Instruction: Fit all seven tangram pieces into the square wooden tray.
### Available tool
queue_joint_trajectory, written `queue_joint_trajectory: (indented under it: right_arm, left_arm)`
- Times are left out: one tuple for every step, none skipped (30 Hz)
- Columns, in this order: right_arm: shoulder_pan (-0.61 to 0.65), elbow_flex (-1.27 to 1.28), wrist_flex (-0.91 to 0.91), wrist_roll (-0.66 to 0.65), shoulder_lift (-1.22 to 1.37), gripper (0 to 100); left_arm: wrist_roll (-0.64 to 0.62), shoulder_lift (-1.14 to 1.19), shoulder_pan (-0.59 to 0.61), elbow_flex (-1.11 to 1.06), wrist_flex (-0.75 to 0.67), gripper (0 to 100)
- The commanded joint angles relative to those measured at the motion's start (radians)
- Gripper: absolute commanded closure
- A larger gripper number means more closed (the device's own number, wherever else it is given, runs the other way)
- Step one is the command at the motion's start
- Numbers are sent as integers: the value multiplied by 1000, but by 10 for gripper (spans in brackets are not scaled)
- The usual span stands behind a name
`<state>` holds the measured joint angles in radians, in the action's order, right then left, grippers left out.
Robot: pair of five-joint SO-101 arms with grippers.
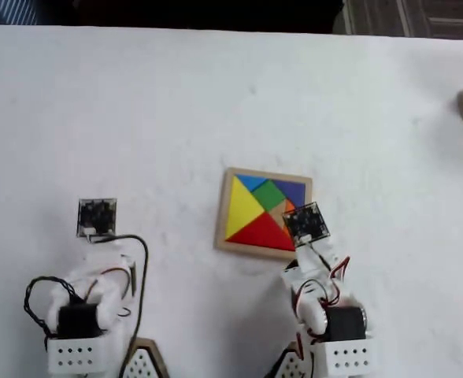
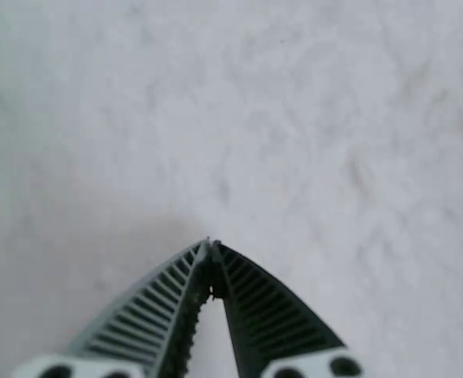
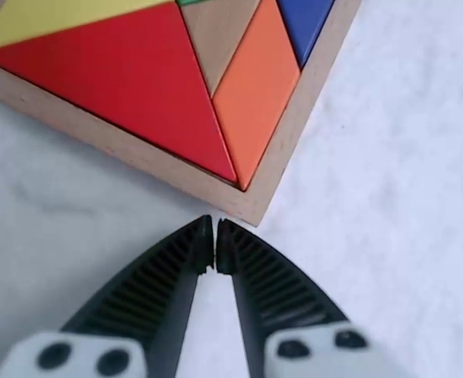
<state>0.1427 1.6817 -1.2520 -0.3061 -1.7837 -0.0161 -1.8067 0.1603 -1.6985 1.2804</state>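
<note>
Wooden tray (image 3: 137, 150), pcs (image 3: 121, 79) inside, rt tool (image 3: 215, 240) (closed) by corner

Looks like a robotics lab bench: a plain white-covered surface (image 1: 216, 94), the left arm (image 1: 82, 319) and right arm (image 1: 330, 315) mounted along its near edge, loose black wiring (image 1: 144, 276) trailing, dark room behind.

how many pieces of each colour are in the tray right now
yellow: 1
red: 1
orange: 1
green: 1
light blue: 1
dark blue: 1
wood-coloured triangle: 1, piece or bare gap, cannot tell
total: 6 coloured, 7 with the wood one
</note>
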Motion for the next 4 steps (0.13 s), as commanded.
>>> queue_joint_trajectory:
  right_arm:
    - [-1,9,-4,-11,-1,981]
    - [-1,9,-4,-11,-1,981]
    - [-1,9,-4,-11,-1,981]
    - [-1,9,-4,-11,-1,981]
  left_arm:
    - [6,-16,5,5,6,976]
    - [6,-16,5,5,6,976]
    - [6,-16,5,5,6,976]
    - [6,-16,5,5,6,976]
